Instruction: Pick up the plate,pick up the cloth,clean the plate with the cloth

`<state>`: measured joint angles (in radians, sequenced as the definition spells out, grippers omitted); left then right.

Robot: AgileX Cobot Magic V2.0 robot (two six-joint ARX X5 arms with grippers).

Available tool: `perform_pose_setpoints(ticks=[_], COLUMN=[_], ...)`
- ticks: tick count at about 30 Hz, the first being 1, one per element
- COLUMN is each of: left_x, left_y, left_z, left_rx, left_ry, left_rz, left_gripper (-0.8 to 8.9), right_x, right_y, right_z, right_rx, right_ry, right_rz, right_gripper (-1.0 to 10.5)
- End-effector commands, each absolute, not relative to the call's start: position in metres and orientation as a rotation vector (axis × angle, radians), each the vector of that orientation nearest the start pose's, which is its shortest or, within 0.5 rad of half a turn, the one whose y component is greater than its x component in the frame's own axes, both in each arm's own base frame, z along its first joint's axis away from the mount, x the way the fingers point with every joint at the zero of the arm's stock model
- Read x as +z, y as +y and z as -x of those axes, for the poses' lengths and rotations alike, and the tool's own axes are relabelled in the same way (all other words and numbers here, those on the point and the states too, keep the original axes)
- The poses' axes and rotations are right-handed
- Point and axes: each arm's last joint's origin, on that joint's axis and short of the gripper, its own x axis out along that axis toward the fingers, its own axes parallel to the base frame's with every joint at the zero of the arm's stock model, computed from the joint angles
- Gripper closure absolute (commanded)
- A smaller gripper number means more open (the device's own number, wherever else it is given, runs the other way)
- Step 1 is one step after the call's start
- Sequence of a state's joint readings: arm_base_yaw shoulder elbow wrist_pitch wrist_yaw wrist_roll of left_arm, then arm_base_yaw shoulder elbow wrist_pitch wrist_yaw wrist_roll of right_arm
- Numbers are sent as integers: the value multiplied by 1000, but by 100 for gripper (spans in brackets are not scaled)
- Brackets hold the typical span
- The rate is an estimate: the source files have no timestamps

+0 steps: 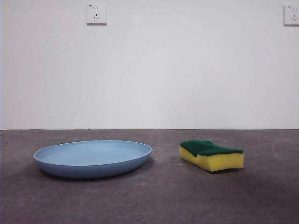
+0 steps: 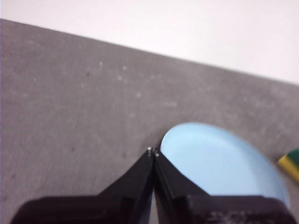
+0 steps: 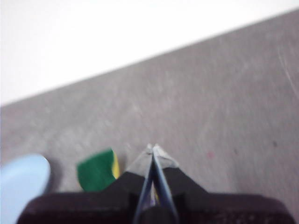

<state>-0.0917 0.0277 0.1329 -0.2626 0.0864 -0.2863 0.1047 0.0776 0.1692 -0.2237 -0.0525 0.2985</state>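
Quiet table here, and neither arm shows in the front view. The light blue plate (image 1: 92, 157) sits flat on the grey table (image 1: 154, 200), rim up, shallow and wide. Well apart from it, off to the other side, lies the sponge (image 1: 211, 155), a yellow block with its dark green scouring layer facing up (no real cloth anywhere, this sponge is it). It rests flat on the table too, touching nothing else.

Over to the left wrist view: the left gripper (image 2: 153, 151) has its two black jaws pressed together, tips meeting, nothing between them. Their tips appear just at the near rim of the plate (image 2: 219, 161), though they are well up in the air, not touching it. A sliver of the sponge (image 2: 291, 163) peeks in at the edge of that picture, beyond the plate.

Right wrist view now: the right gripper (image 3: 153, 147) is likewise clenched, jaws closed tip to tip on nothing. The sponge (image 3: 97, 170), green face showing with a strip of yellow, lies just beside the jaws, partly hidden behind the gripper body. A bit of the plate (image 3: 21, 179) shows past it.

Behind it all stands a plain white wall, with a wall socket (image 1: 96, 13) and a second socket (image 1: 291, 15) high at the far corner.
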Motion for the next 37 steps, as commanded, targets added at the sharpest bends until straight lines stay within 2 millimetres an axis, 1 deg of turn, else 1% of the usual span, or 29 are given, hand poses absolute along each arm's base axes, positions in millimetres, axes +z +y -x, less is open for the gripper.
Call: perform_pose_setpoints(ticks=[1, 4, 8, 10, 14, 18, 19, 20, 21, 23, 24, 25, 26, 28, 31, 34, 37], left_x=[197, 216, 241, 252, 269, 278, 279, 280, 280, 280, 279, 277, 276, 274, 275, 275, 273], left_y=[-10, -12, -14, -15, -18, -22, -23, -24, -25, -27, -27, -28, -28, -28, -29, -29, -30], left_z=[-86, -87, -95, -101, -117, -134, -138, -141, -145, -151, -153, -155, -156, -160, -167, -180, -198], left_rx=[-152, -187, -228, -245, -299, -360, -393, -426, -451, -489, -497, -492, -489, -487, -485, -457, -430], left_ry=[191, 199, 247, 293, 409, 528, 556, 579, 592, 615, 624, 637, 646, 654, 621, 605, 652], left_rz=[314, 317, 320, 320, 283, 272, 267, 269, 274, 292, 304, 318, 323, 324, 308, 299, 294], left_gripper=[820, 820, 820, 819, 817, 807, 783, 723, 650, 486, 443, 436, 436, 436, 437, 441, 441], right_x=[218, 241, 271, 282, 296, 300, 300, 300, 299, 296, 295, 294, 292, 290, 290, 290, 291], right_y=[11, 12, 15, 18, 23, 27, 28, 29, 29, 31, 31, 31, 32, 32, 32, 32, 32], right_z=[-89, -90, -98, -104, -123, -143, -147, -152, -157, -165, -167, -171, -174, -176, -177, -177, -177], right_rx=[139, 172, 245, 298, 407, 466, 475, 485, 492, 499, 499, 500, 498, 496, 496, 496, 496], right_ry=[159, 192, 233, 258, 341, 459, 489, 522, 552, 603, 618, 636, 648, 661, 662, 656, 656], right_rz=[-320, -322, -316, -317, -283, -263, -270, -278, -285, -296, -300, -304, -306, -308, -308, -307, -307], right_gripper=[963, 963, 963, 962, 962, 935, 935, 918, 860, 687, 620, 524, 473, 466, 470, 470, 470])
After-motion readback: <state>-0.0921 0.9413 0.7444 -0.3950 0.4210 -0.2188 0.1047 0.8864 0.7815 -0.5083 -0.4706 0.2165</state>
